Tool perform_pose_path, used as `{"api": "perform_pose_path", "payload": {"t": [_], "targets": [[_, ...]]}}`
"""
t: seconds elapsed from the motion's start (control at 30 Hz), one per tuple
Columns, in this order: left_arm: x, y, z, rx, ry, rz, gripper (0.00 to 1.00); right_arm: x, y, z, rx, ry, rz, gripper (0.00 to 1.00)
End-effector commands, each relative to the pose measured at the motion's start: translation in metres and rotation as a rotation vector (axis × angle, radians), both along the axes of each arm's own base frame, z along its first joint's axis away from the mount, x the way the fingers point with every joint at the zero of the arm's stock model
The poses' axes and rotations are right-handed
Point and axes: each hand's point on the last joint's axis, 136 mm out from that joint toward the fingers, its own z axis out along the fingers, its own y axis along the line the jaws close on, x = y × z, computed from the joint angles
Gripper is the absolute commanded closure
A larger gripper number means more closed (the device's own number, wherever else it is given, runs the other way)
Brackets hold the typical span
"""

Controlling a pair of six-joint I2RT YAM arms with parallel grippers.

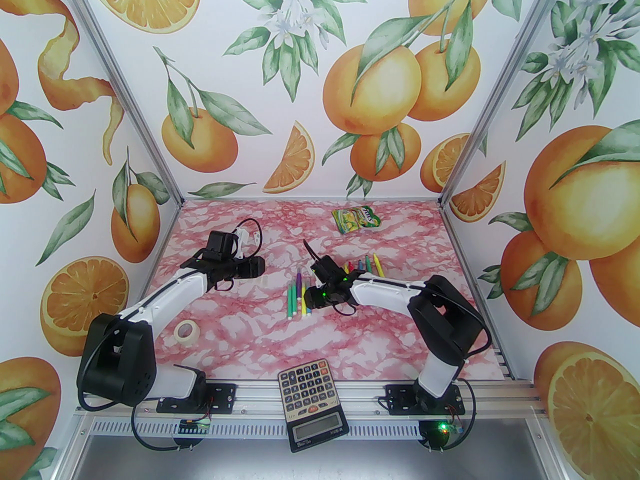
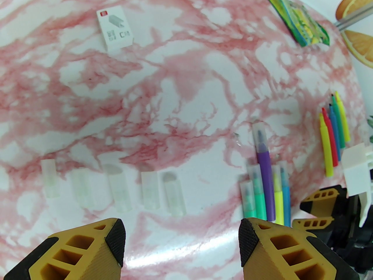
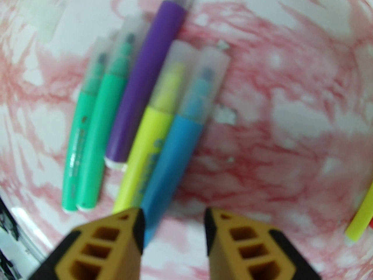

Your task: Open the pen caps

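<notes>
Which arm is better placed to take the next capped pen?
Probably right. The right gripper hangs open above the capped blue pen; the left gripper hangs open over the loose caps, beside the capped pens.

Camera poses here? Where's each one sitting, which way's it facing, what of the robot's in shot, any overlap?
Top external: above and behind the robot, looking down and forward across the table; left arm and right arm in shot.
Left wrist: on the left arm, looking down at loose caps; left gripper, open, at bottom edge.
Right wrist: low over the capped pens; right gripper at bottom edge.
Shared: all three see the capped pens.
</notes>
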Motion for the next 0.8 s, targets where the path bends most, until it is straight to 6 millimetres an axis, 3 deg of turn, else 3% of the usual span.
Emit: {"api": "perform_pose_path", "payload": {"t": [0.0, 0.23, 0.6, 0.77], "targets": [[0.001, 0.001, 0.009, -0.021, -0.037, 0.002, 0.32, 0.004, 0.014, 0.005, 0.04, -0.001, 0.009, 0.6], [0.001, 0.001, 0.01, -0.022, -0.035, 0.001, 0.32, 0.007, 0.011, -0.002, -0.003, -0.001, -0.002, 0.61], [0.001, 0.001, 0.009, -0.024, -0.032, -0.003, 0.32, 0.017, -0.017, -0.008, -0.185, -0.053, -0.043, 0.65], [0.002, 0.0, 0.009, -0.026, -0.031, -0.004, 0.32, 0.016, -0.016, -0.008, -0.183, -0.051, -0.039, 0.65]]}}
